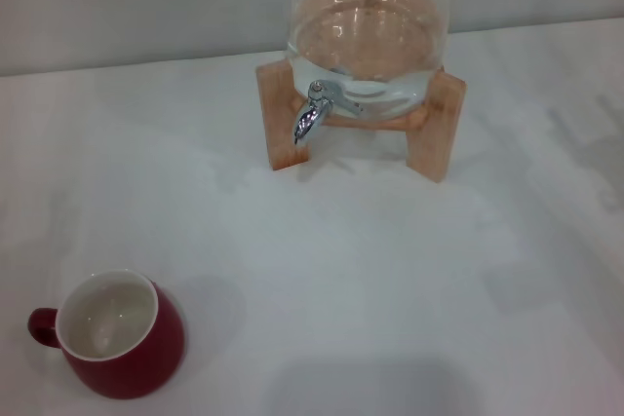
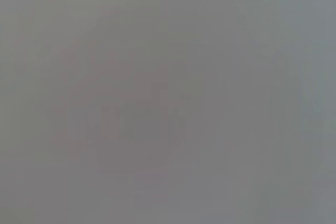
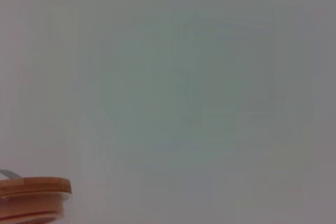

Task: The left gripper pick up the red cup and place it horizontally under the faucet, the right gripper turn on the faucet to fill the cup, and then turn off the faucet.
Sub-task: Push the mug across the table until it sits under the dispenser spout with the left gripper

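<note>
The red cup [image 1: 122,348] stands upright on the white table at the near left, its cream inside facing up and its small handle pointing left. The chrome faucet [image 1: 317,112] sticks out from the front of the clear glass jar [image 1: 366,41], spout curving down over bare table. Neither gripper shows in the head view. The left wrist view holds only a plain grey surface. In the right wrist view a rounded wooden piece [image 3: 34,198] sits at one corner against a pale surface.
The jar rests in a wooden stand [image 1: 439,129] at the back centre of the white table [image 1: 390,270]. A pale wall runs behind it.
</note>
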You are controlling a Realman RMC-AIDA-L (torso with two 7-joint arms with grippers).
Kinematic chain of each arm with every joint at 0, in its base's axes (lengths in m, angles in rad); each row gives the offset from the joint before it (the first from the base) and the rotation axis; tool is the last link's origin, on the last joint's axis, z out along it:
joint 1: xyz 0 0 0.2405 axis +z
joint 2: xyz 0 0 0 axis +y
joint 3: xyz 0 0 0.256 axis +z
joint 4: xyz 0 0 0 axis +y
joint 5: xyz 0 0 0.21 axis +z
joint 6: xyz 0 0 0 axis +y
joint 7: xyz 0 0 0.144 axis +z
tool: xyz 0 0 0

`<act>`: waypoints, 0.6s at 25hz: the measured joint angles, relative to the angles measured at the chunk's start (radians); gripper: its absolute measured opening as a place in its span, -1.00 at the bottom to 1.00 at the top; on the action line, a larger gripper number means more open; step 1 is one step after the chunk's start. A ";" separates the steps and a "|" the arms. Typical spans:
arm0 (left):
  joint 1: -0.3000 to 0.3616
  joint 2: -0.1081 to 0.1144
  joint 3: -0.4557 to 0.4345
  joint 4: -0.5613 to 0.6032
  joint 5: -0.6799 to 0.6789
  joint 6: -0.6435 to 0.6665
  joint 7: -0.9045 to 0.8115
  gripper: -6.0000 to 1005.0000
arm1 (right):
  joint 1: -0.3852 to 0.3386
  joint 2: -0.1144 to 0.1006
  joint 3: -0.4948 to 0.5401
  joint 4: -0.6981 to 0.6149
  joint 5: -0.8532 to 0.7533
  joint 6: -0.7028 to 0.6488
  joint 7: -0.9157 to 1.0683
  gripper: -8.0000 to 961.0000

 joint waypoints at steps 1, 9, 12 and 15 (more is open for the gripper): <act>-0.001 0.000 0.000 -0.001 0.000 0.000 0.000 0.74 | 0.001 0.000 0.000 0.004 0.000 0.000 0.000 0.79; 0.000 0.000 0.001 0.001 0.000 0.000 0.000 0.74 | 0.004 0.000 0.000 0.009 0.000 0.005 -0.005 0.79; -0.001 0.000 0.002 -0.001 0.000 -0.001 0.000 0.74 | 0.005 0.000 0.000 0.010 0.000 0.006 -0.006 0.79; -0.002 0.000 0.002 -0.001 0.000 -0.004 -0.001 0.74 | 0.005 0.000 0.000 0.011 0.002 0.008 -0.007 0.79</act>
